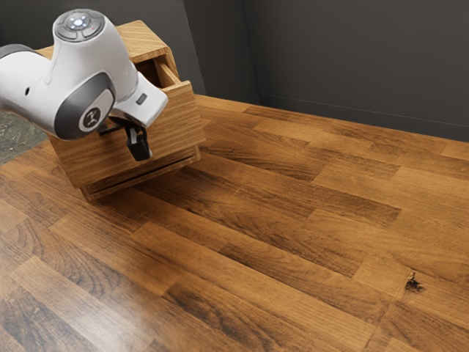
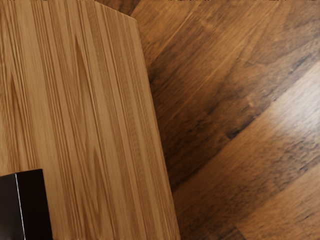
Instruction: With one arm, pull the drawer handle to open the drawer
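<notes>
A small wooden cabinet point(image 1: 146, 40) stands at the exterior view's upper left. Its upper drawer point(image 1: 165, 125) is pulled partly out, and a dark gap point(image 1: 150, 71) shows behind the drawer front. A thin black handle point(image 1: 111, 131) runs across that front. My gripper point(image 1: 137, 141) hangs against the drawer front with its black fingers closed around the handle's end. The white arm hides the rest of the handle. Under my hand in the wrist view lies the drawer's light wood panel point(image 2: 75, 125), with a black block point(image 2: 22, 205) at its edge.
The cabinet sits on a wide dark wooden floor point(image 1: 293, 220) that stretches toward the exterior view's right. A small dark speck point(image 1: 414, 284) lies near the right front. Grey walls point(image 1: 352, 44) rise at the back of the floor.
</notes>
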### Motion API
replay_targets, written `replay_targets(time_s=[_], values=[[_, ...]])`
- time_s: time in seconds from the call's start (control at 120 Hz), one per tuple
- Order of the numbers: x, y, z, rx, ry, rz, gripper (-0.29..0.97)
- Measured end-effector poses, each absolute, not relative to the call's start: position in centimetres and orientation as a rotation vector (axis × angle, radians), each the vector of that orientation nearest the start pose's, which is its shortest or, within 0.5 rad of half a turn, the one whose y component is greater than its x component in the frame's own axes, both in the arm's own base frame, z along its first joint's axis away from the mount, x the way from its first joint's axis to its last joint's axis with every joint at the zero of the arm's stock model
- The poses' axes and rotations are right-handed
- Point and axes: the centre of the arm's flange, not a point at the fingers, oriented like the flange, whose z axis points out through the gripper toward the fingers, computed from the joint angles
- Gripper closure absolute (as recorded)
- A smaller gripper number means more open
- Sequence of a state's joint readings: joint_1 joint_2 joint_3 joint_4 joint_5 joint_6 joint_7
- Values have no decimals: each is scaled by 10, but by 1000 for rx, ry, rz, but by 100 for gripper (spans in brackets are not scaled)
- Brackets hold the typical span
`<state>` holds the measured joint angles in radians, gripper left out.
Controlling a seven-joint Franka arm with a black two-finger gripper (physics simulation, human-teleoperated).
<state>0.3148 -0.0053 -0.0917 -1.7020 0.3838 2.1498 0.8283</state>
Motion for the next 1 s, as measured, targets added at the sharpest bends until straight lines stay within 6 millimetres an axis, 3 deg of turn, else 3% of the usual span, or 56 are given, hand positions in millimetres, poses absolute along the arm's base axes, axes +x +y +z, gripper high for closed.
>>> replay_targets(time_s=[0.383, 0.575, 0.608, 0.75, 0.892, 1.0], values=[[576, 136, 620, -2431, 932, -267, -1], [572, 129, 625, -2429, 923, -283, 7], [570, 126, 629, -2426, 921, -291, 15], [568, 121, 636, -2423, 917, -304, 26], [569, 122, 635, -2430, 914, -297, 18], [571, 126, 636, -2434, 903, -296, 26]])
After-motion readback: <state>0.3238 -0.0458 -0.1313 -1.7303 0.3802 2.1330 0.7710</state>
